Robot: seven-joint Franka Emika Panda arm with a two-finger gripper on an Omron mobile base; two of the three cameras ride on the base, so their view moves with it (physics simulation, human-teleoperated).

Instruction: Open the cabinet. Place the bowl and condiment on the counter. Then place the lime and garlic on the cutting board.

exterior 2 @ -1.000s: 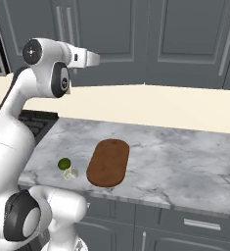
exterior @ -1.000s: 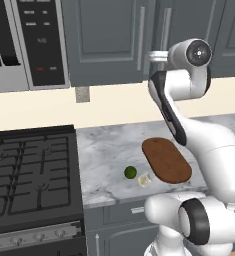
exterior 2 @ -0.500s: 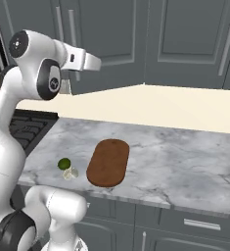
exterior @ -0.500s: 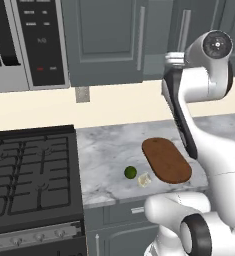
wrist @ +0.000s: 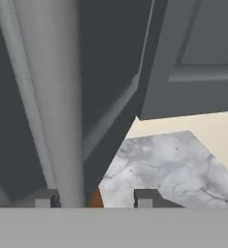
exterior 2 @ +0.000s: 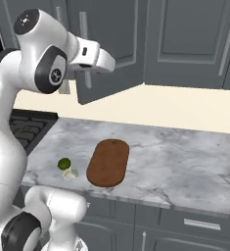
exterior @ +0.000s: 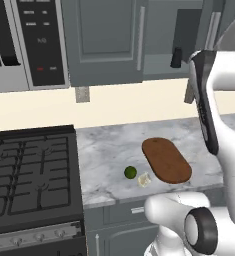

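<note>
The cabinet [exterior: 109, 40] has its right door [exterior 2: 111, 59] swung out over the counter [exterior: 109, 150]. Inside, the dark condiment [exterior: 176, 57] stands on the shelf; the bowl is hidden. My gripper [exterior 2: 93, 63] is at that door's silver handle [exterior 2: 87, 83]. In the hand view the handle [wrist: 47, 97] runs between my gripper's [wrist: 95, 197] fingers, close to the left one, with a gap to the right one, so the jaws stand open around it. The lime [exterior: 130, 172] and garlic [exterior: 144, 179] lie on the counter left of the cutting board [exterior: 166, 160].
A black stove top [exterior: 29, 175] lies left of the counter, with a microwave [exterior: 24, 40] above it. The open door hangs over the counter's left part. A wall outlet [exterior: 82, 94] sits on the cream backsplash. Bare marble stretches to the right [exterior 2: 185, 162].
The right cabinet door has swung out wide with my hand on its handle, showing the inside. The jaws have widened around the handle.
</note>
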